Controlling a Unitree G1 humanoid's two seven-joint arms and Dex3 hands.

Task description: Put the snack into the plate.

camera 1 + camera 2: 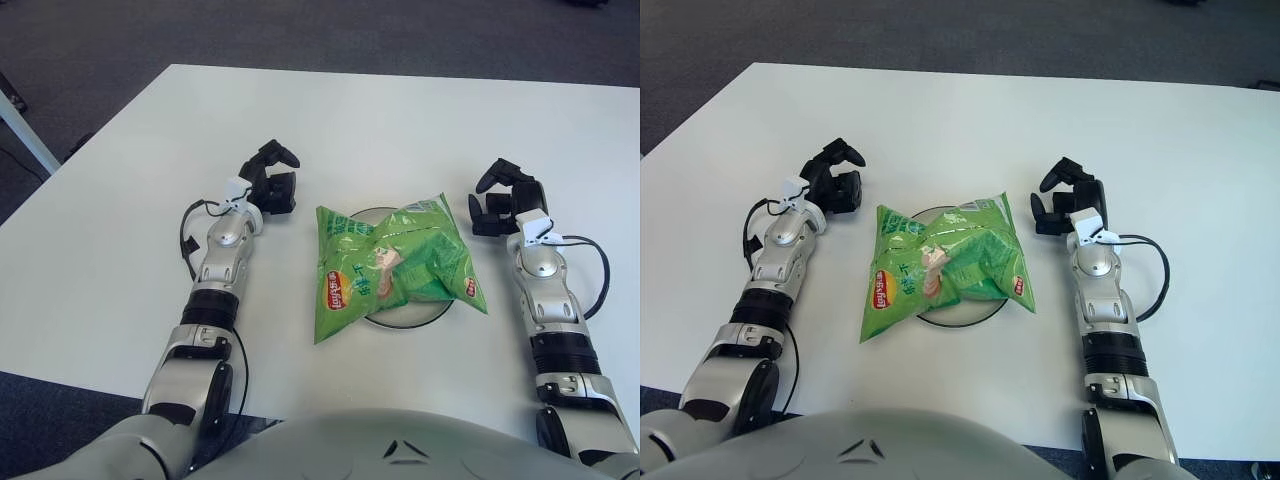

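A crumpled green snack bag (395, 268) lies across a round plate (420, 316) in the middle of the white table, covering most of it and overhanging its near-left rim. My left hand (272, 180) shows to the left of the bag, fingers spread and holding nothing. To the bag's right, my right hand (505, 195) is also apart from it, with relaxed fingers and nothing in them.
The white table (130, 190) reaches wide on both sides and far behind the plate. Dark carpet lies beyond its far edge. A black cable (597, 270) loops beside my right forearm, another (187, 240) beside my left.
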